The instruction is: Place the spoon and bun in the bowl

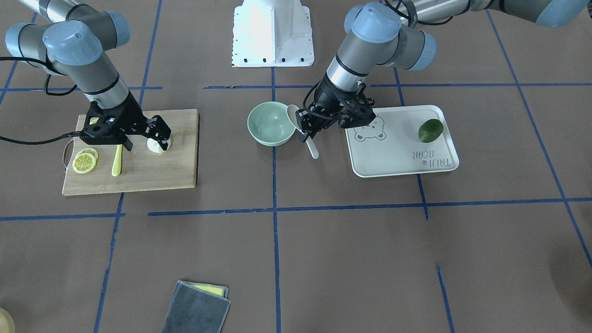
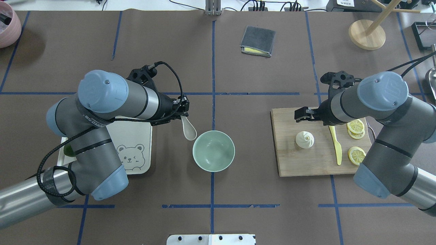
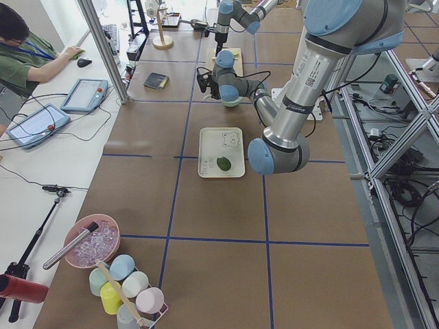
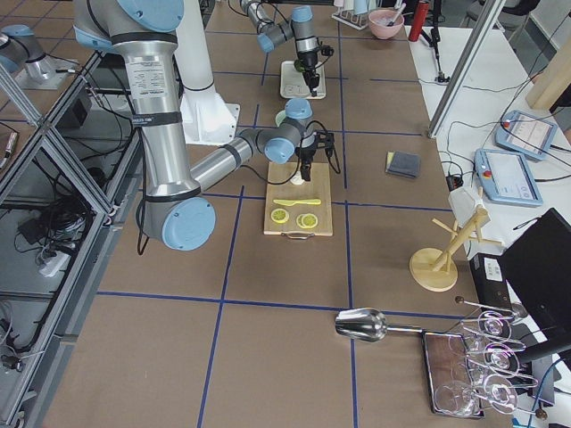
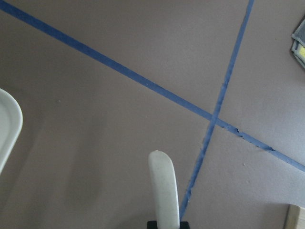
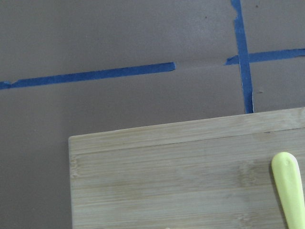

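The pale mint-green bowl [image 1: 271,124] [image 2: 213,150] stands empty at the table's middle. My left gripper [image 1: 305,129] [image 2: 181,113] is shut on the off-white spoon [image 1: 293,116] [image 2: 188,128]. It holds the spoon tilted, with the scoop close beside the bowl's rim and the handle [image 5: 163,187] sticking out past the jaws. The white pleated bun [image 1: 158,145] [image 2: 305,139] sits on the wooden cutting board [image 1: 157,171] [image 2: 306,163]. My right gripper [image 1: 145,138] is open just above the bun and does not hold it.
A yellow knife [image 1: 117,162] [image 6: 290,191] and lemon slices [image 1: 84,162] lie on the board beside the bun. A white bear-print tray [image 1: 393,152] holds a green fruit [image 1: 431,130]. A grey cloth [image 2: 258,41] lies at the table's far side.
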Motion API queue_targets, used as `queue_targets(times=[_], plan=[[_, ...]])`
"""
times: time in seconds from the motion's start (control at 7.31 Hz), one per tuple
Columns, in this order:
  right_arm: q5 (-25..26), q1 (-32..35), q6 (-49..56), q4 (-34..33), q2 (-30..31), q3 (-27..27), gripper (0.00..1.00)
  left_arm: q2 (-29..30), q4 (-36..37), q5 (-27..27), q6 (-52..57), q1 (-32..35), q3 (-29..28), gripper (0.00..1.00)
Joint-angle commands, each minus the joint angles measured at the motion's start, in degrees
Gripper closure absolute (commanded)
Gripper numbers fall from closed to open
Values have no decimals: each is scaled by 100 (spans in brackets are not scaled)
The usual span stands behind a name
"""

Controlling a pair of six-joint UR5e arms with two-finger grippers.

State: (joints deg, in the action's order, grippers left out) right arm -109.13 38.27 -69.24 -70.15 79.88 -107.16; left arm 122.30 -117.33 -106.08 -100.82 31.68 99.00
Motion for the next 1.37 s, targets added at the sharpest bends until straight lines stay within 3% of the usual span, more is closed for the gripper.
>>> queue_targets(times=[0.0,0.27,0.55,0.96,1.23], plan=[[128,-214,-2,-16,45,11,0,101,-18,17,-113,-188,-21,100],[111,-328,-2,-112,80,37,3,136,-26,17,-113,-232,-109,100],[50,-372,7,-191,89,29,41,128,-201,17,-113,-242,-232,100],[40,-390,7,-306,98,-24,89,136,-359,26,-392,-347,-302,100],[14,-381,16,-306,98,-103,99,303,-536,139,-543,-487,-592,100]])
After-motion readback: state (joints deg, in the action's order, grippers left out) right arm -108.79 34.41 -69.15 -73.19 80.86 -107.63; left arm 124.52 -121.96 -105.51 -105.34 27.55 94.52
